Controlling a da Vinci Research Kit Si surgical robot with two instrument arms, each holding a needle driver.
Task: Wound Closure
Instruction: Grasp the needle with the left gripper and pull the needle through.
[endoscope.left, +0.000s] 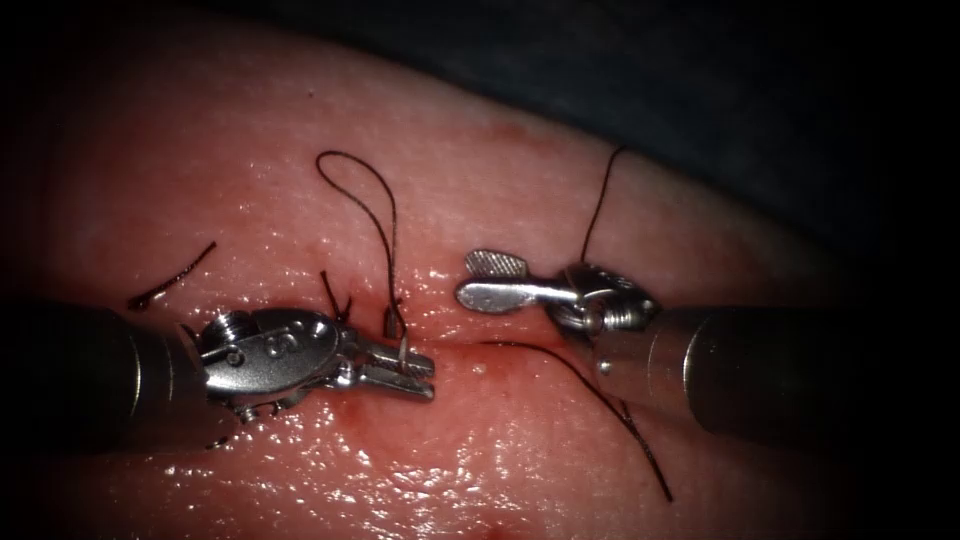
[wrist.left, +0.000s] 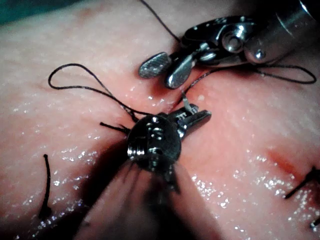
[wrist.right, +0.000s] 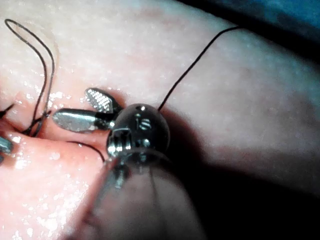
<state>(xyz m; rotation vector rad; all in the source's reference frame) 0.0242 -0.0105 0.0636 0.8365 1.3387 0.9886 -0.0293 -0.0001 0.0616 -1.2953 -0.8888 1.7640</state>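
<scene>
Your left gripper (wrist.left: 202, 116) sits closest in the left wrist view, a rounded, polished steel knuckle ending in two short, ridged jaws. They are closed on the needle (wrist.left: 186, 104), of which a thin silver stub stands up just above the jaws. The rest of its curve is hidden, so you cannot tell where along it the hold falls, or whether the point is in the tissue (endoscope.left: 300, 470). In the endoscope view the left gripper (endoscope.left: 430, 378) lies low on the wet, glistening pink tissue, the needle (endoscope.left: 403, 347) at its jaws, beside the foot of a tall, narrow loop of dark thread (endoscope.left: 362, 190).

Your right gripper (endoscope.left: 470, 280) faces it, just apart, its flat, cross-hatched jaws spread wide and holding nothing. Thread rises behind its wrist, and another strand trails away beneath the shaft.

A short cut end of thread (endoscope.left: 170, 279) lies on the tissue well to the left. The right wrist view shows the right gripper (wrist.right: 75, 107) spread beside the loop, and thread running off over the tissue's far edge.
</scene>
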